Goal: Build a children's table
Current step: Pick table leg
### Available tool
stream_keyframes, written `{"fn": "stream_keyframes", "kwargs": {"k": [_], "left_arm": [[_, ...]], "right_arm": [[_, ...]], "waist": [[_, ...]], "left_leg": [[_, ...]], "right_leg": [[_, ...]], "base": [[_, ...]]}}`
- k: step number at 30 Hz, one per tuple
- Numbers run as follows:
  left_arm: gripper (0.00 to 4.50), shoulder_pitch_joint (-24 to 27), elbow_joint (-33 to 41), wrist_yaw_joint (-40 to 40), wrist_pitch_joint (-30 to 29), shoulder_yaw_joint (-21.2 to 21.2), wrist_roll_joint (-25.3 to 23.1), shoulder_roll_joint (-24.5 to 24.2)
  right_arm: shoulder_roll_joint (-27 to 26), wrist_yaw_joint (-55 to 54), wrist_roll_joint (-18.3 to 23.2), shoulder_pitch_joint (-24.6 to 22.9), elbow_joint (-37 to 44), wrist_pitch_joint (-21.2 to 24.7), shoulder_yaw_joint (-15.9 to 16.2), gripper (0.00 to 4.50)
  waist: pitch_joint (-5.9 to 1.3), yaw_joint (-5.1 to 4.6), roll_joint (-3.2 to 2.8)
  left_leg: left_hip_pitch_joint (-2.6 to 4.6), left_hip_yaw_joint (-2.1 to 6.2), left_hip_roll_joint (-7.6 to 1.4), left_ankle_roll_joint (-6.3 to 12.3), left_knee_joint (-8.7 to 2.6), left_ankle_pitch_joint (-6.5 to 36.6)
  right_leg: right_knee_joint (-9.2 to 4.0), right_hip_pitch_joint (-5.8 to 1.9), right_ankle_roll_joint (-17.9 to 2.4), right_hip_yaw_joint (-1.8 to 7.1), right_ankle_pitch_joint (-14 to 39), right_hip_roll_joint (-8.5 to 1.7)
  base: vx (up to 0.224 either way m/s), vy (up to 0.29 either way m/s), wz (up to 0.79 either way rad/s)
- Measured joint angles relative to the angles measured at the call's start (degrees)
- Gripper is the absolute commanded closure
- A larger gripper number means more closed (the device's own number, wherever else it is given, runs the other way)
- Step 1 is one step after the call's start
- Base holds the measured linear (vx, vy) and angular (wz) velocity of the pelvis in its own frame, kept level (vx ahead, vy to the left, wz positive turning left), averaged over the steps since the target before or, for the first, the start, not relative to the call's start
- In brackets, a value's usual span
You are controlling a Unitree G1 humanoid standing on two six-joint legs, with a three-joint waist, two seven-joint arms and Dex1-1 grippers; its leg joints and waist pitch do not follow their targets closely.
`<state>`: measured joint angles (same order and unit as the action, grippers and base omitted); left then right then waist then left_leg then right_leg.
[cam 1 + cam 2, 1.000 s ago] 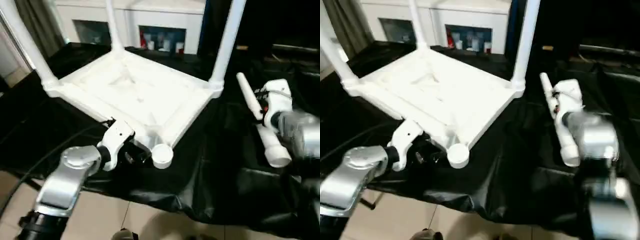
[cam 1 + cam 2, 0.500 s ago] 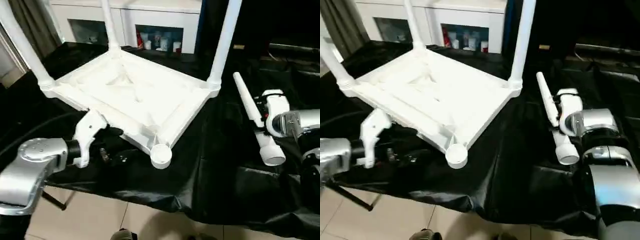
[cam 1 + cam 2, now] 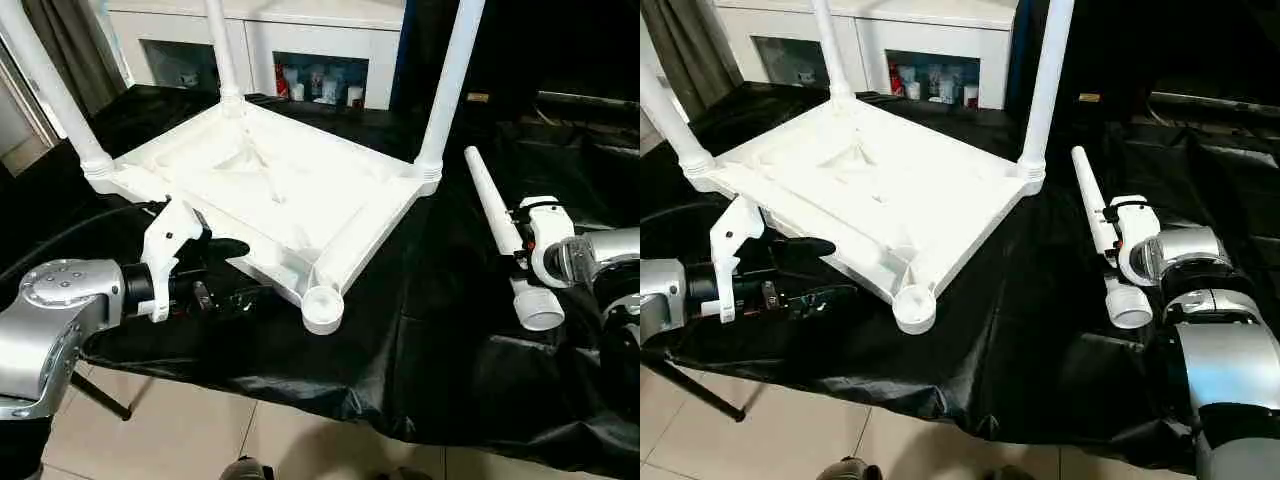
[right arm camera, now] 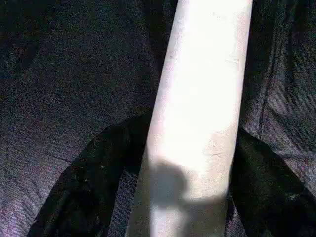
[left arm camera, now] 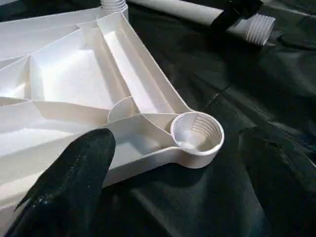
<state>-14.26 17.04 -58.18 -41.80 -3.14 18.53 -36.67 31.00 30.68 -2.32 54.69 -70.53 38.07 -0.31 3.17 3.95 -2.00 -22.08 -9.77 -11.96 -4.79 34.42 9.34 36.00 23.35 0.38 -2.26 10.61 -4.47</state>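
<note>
While three legs already stand up from the corners of the upturned table top [image 3: 270,190], we judge that the job has come down to the last leg [image 3: 505,240], which lies on the black-covered surface [image 3: 420,350] to the right of the top and well apart from the one empty socket [image 3: 322,306] at the near corner. Our right gripper [image 3: 1110,235] sits near the thick end of that leg with a black finger [image 4: 84,182] on either side of the tube; the jaws straddle it closely, but we cannot tell whether they are pressing it yet, so we count the leg as bracketed rather than firmly held. Our left gripper [image 3: 225,275] hovers just beside the near edge of the top, close to the empty socket, with its jaws spread wide and holding nothing. The ribbed mouth of the socket faces up and looks clear. Next, we think, the right jaws must clamp firmly, lift the leg, swing its threaded thick end [image 5: 256,27] over the socket and bring the tube upright, while the left gripper steadies the top against the push; a loose hold could let the tapered tube slip or tilt.
</note>
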Motion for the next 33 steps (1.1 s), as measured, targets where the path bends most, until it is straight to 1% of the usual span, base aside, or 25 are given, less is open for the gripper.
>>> {"fn": "stream_keyframes", "kwargs": {"k": [4, 5, 6, 7, 9, 10, 11, 12, 13, 15, 16, 18, 20, 21, 23, 24, 25, 27, 28, 29, 30, 32, 33], "left_arm": [[0.00, -2.1, -0.6, 0.2, 0.3, 0.1, 0.9, -0.4], [0.00, -2.5, -1.0, 0.2, 0.6, 0.1, 1.0, -0.2], [0.00, -3.6, -1.9, 0.4, 0.9, 0.2, 1.0, 0.5], [0.00, -4.3, -2.4, 0.6, 1.2, 0.3, 1.0, 1.2], [0.00, -5.3, -3.0, 1.7, 2.1, 0.9, 0.8, 2.4], [0.00, -6.2, -3.8, 2.7, 2.3, 1.1, 0.7, 3.8], [0.00, -6.9, -4.6, 3.9, 2.6, 1.3, 0.5, 4.8], [0.00, -8.4, -6.5, 6.2, 3.7, 1.4, 0.2, 7.9], [0.00, -9.2, -7.7, 7.8, 5.0, 1.4, 0.1, 10.2], [0.00, -9.8, -9.2, 9.4, 7.0, 2.0, 0.2, 12.6], [0.00, -10.7, -10.6, 10.8, 8.7, 1.9, 0.1, 14.7], [0.00, -11.8, -12.2, 12.8, 10.7, 1.9, 0.1, 17.2], [0.00, -13.5, -14.3, 15.1, 12.9, 1.9, -0.2, 20.1], [0.00, -13.6, -14.6, 15.3, 13.5, 2.0, -0.2, 20.7], [0.00, -15.1, -17.4, 16.1, 14.4, 2.1, -0.2, 23.2], [0.00, -15.9, -19.1, 17.1, 15.6, 2.3, -0.4, 24.5], [0.00, -16.7, -20.2, 17.8, 15.8, 2.9, -0.8, 25.1], [0.00, -19.6, -23.1, 19.3, 14.1, 3.8, -1.1, 26.1], [0.00, -20.5, -23.8, 19.9, 13.5, 3.9, -1.2, 26.2], [0.00, -22.0, -25.4, 20.4, 12.7, 4.0, -1.2, 27.0], [0.00, -23.0, -26.6, 21.0, 12.0, 3.8, -1.2, 27.2], [0.00, -24.7, -28.1, 21.4, 9.6, 2.8, 0.5, 28.8], [0.00, -25.7, -28.9, 21.4, 8.0, 2.1, 2.0, 29.7]], "right_arm": [[0.0, -0.1, -0.1, 0.1, -0.8, -0.6, -0.3, 1.79], [0.1, -0.3, 0.0, 0.1, -0.9, -0.7, -0.6, 1.89], [0.2, -0.8, 0.2, 0.0, -1.0, -0.7, -1.3, 2.03], [0.2, -1.2, 0.5, 0.0, -1.0, -0.7, -1.7, 2.03], [0.4, -2.0, 1.5, -0.2, -1.1, -0.7, -3.0, 2.19], [0.7, -2.2, 2.1, -0.4, -1.2, -0.6, -3.8, 2.37], [0.8, -2.7, 2.7, -0.5, -1.2, -0.6, -4.5, 2.37], [1.3, -3.6, 3.9, -1.1, -1.2, -0.7, -6.3, 2.48], [1.5, -4.5, 4.7, -1.4, -1.2, -0.8, -7.6, 2.48], [1.4, -5.3, 6.1, -1.6, -1.1, -1.1, -9.2, 2.53], [1.8, -6.0, 7.2, -2.3, -0.6, -1.7, -10.9, 2.56], [1.8, -6.9, 9.1, -3.4, 0.4, -3.8, -13.4, 2.59], [1.6, -8.2, 12.5, -5.7, 2.9, -6.5, -17.5, 2.60], [1.4, -8.5, 13.5, -5.9, 3.2, -7.2, -18.6, 2.61], [0.6, -8.1, 17.7, -9.8, 8.0, -9.7, -24.0, 2.62], [-0.5, -7.6, 19.6, -10.8, 10.2, -10.4, -26.1, 2.62], [-1.3, -6.7, 20.9, -11.8, 11.8, -11.1, -27.1, 2.62], [-3.8, -2.2, 24.9, -15.3, 18.5, -13.8, -29.9, 2.62], [-5.0, 0.1, 26.5, -16.4, 21.2, -14.5, -30.6, 2.62], [-5.9, 3.1, 28.9, -19.4, 26.9, -14.4, -31.5, 2.62], [-7.3, 6.2, 31.3, -21.1, 31.9, -14.0, -31.8, 2.62], [-9.1, 11.1, 36.7, -25.8, 42.4, -11.4, -31.5, 2.63], [-10.2, 13.7, 39.7, -27.6, 47.7, -9.8, -30.7, 2.63]], "waist": [[-0.02, 0.17, -0.04], [-0.04, 0.21, -0.12], [-0.06, 0.31, -0.14], [-0.06, 0.39, -0.14], [-0.08, 0.44, -0.23], [-0.09, 0.63, -0.24], [-0.10, 0.69, -0.22], [-0.11, 0.98, -0.21], [-0.11, 1.05, -0.20], [-0.11, 0.97, -0.20], [-0.13, 1.00, -0.16], [-0.14, 0.86, -0.17], [-0.15, 0.86, -0.19], [-0.15, 0.74, -0.29], [-0.13, 0.92, -0.62], [-0.10, 0.93, -0.92], [-0.15, 0.88, -1.03], [-0.15, 1.03, -1.05], [-0.15, 0.87, -1.08], [-0.14, 1.15, -1.06], [-0.15, 1.21, -1.08], [-0.12, 1.48, -1.02], [-0.11, 1.41, -0.99]], "left_leg": [[0.01, 0.02, 0.00, 0.00, 0.05, 0.0], [0.01, 0.02, 0.01, 0.00, 0.06, 0.0], [0.01, 0.02, 0.01, 0.00, 0.07, 0.0], [0.01, 0.02, 0.01, 0.00, 0.07, 0.0], [0.03, 0.02, 0.01, 0.00, 0.07, 0.0], [0.02, 0.03, 0.01, 0.00, 0.09, 0.0], [0.03, 0.03, 0.01, 0.00, 0.09, 0.0], [0.05, 0.03, 0.01, 0.00, 0.11, 0.0], [0.05, 0.02, 0.01, 0.00, 0.13, 0.0], [0.06, 0.02, 0.01, 0.00, 0.15, 0.0], [0.06, 0.03, 0.00, 0.00, 0.15, 0.0], [0.07, 0.02, 0.00, 0.00, 0.17, 0.0], [0.06, 0.02, 0.01, 0.01, 0.15, 0.0], [0.06, 0.02, 0.01, 0.01, 0.15, 0.0], [0.01, 0.02, 0.01, 0.01, 0.13, 0.0], [-0.03, 0.00, 0.01, 0.02, 0.13, 0.0], [-0.05, -0.02, 0.01, 0.02, 0.12, 0.0], [-0.11, -0.01, -0.01, 0.02, 0.05, 0.0], [-0.13, -0.01, -0.02, 0.03, 0.02, 0.0], [-0.17, 0.01, -0.02, 0.04, 0.00, 0.0], [-0.20, 0.00, -0.02, 0.07, 0.00, 0.0], [-0.30, 0.00, -0.04, 0.41, 0.01, -0.3], [-0.31, -0.03, -0.02, 0.53, 0.04, -0.3]], "right_leg": [[0.04, -0.01, -0.1, 0.01, 0.0, 0.00], [0.04, -0.02, -0.1, 0.02, -0.1, 0.00], [0.04, -0.03, -0.1, 0.01, -0.1, -0.01], [0.04, -0.03, -0.1, 0.00, -0.1, -0.01], [0.05, -0.03, -0.1, 0.00, -0.1, -0.01], [0.05, -0.05, -0.1, 0.00, -0.1, -0.02], [0.05, -0.05, -0.2, 0.00, -0.1, -0.02], [0.05, -0.10, -0.2, -0.01, -0.1, -0.02], [0.04, -0.11, -0.2, 0.00, -0.1, -0.02], [0.03, -0.11, -0.2, 0.00, -0.1, -0.02], [0.03, -0.12, -0.2, -0.03, -0.1, -0.02], [0.03, -0.11, -0.3, -0.01, -0.2, -0.02], [0.01, -0.09, -0.3, -0.02, -0.2, -0.02], [0.02, -0.06, -0.3, -0.01, -0.2, -0.02], [-0.01, -0.04, -0.3, -0.04, -0.2, -0.02], [-0.01, -0.01, -0.3, -0.03, -0.2, -0.02], [-0.02, 0.02, -0.3, -0.01, -0.2, -0.03], [0.00, 0.13, -0.2, -0.05, -0.2, 0.01], [0.00, 0.16, -0.2, -0.06, -0.2, 0.01], [-0.01, 0.18, -0.2, -0.10, -0.1, 0.02], [-0.02, 0.24, -0.1, -0.07, -0.1, 0.02], [-0.06, 0.28, -0.1, -0.09, 0.0, 0.02], [-0.10, 0.28, -0.1, -0.01, -0.1, 0.02]], "base": [[0.000, 0.000, 0.00], [0.000, 0.000, 0.00], [0.000, 0.000, 0.00], [0.000, 0.000, 0.00], [0.000, 0.000, 0.00], [0.000, 0.000, 0.00], [0.000, 0.000, 0.00], [0.000, 0.000, 0.00], [0.000, 0.000, 0.00], [0.000, 0.000, 0.00], [0.000, 0.000, 0.00], [0.000, 0.000, 0.00], [0.000, 0.000, 0.00], [0.000, 0.000, 0.00], [0.000, 0.000, 0.00], [0.000, 0.000, 0.00], [0.000, 0.000, 0.00], [0.000, 0.000, 0.00], [0.000, 0.000, 0.00], [0.000, 0.000, 0.00], [0.000, 0.000, 0.00], [0.000, 0.000, 0.00], [0.000, 0.000, 0.00]]}}
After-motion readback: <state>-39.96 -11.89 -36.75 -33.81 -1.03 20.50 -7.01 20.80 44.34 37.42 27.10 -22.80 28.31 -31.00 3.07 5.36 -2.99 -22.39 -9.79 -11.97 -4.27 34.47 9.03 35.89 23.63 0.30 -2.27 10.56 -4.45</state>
